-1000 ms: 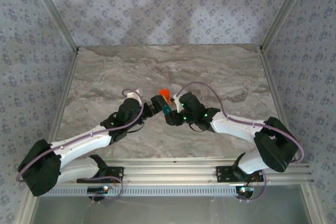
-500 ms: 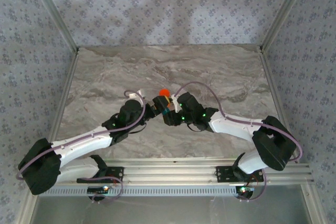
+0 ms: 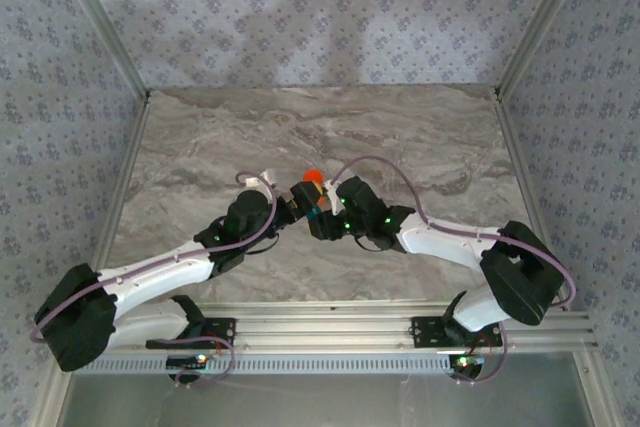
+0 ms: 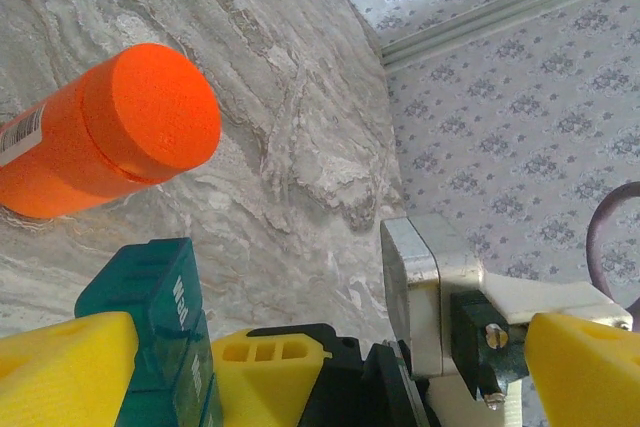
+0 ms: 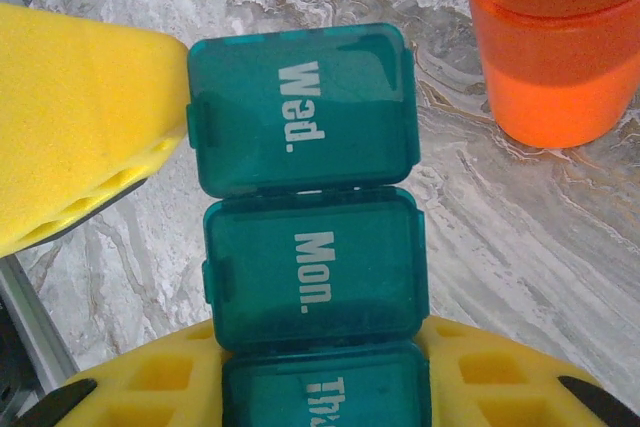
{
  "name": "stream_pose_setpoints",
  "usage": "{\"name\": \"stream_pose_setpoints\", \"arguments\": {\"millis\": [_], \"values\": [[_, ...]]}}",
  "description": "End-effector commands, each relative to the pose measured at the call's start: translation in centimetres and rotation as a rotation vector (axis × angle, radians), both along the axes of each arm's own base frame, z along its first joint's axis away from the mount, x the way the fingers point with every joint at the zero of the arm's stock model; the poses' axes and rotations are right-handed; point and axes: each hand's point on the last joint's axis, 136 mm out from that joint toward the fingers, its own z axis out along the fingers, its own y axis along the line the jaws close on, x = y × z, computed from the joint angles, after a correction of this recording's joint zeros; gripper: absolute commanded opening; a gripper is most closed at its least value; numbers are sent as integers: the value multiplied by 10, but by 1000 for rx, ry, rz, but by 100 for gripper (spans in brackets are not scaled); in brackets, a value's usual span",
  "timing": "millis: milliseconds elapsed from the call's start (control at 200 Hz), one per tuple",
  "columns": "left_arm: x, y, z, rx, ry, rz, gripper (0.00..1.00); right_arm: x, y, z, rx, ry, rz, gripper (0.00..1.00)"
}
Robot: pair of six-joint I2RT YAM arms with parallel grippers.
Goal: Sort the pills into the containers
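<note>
On the right wrist view I read white print on the lids of the teal strip (image 5: 312, 202): "Wed." on the far lid (image 5: 300, 112), "Mon." on the middle lid (image 5: 312, 272), and "Thu" on the near lid (image 5: 325, 394), where the frame edge cuts the word off. All three words run sideways, along the strip. On the left wrist view, the white label (image 4: 18, 135) on the orange bottle (image 4: 125, 122) shows thin black marks that I can't make out.
</note>
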Motion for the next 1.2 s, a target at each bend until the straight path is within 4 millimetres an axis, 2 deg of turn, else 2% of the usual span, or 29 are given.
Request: {"name": "stream_pose_setpoints", "arguments": {"millis": [0,395,655,880,1014,1194], "values": [[1,-1,1,-15,-12,12,99,1,11,11,36,-7,17,21],[3,-3,1,-18,-12,12,99,-2,14,9,36,-8,23,21],[0,-18,23,-52,-43,-19,99,-1,12,-3,12,11,12,18],[-3,-28,40,-70,-75,-36,99,-2,12,-6,11,14,9,17],[-1,-25,41,-66,-80,-16,99,-2,9,-9,10,18,3,17],[2,-10,33,-25,-84,48,99,-6,1,-16,-3,27,-5,17]]}}
